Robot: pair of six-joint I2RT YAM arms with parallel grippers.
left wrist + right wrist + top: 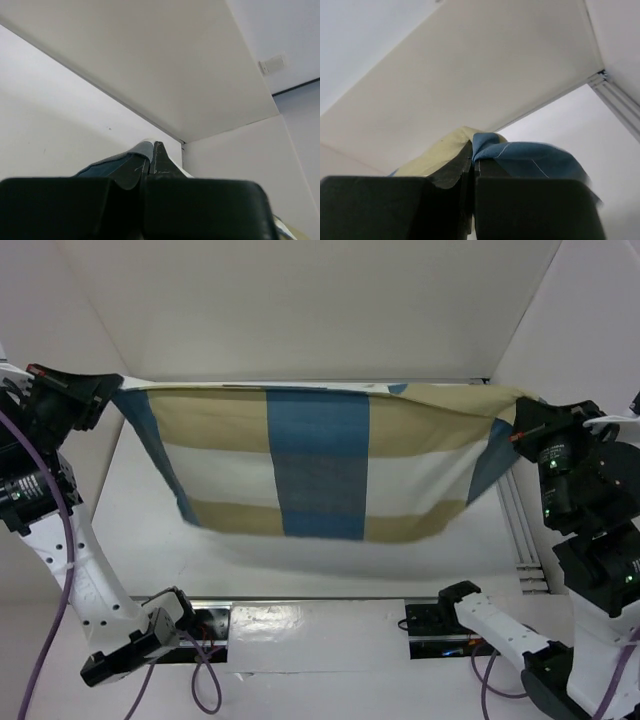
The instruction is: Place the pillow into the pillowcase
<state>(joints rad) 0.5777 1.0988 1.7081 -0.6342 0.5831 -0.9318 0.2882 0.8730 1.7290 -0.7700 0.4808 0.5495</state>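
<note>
The pillowcase (320, 465), in big blue, tan and cream checks, hangs stretched in the air between my two grippers, its lower edge sagging above the table. My left gripper (108, 390) is shut on its upper left corner; blue cloth (107, 165) shows at the fingertips in the left wrist view. My right gripper (512, 425) is shut on its upper right corner; tan and blue cloth (520, 157) bunches over the closed jaws in the right wrist view. The case looks flat. The pillow is not visible; I cannot tell whether it is inside.
The white table (150, 530) lies below the hanging case, with white walls (300, 300) behind and at the sides. An aluminium rail (525, 540) runs along the right side. The arm bases and cables (200, 660) sit at the near edge.
</note>
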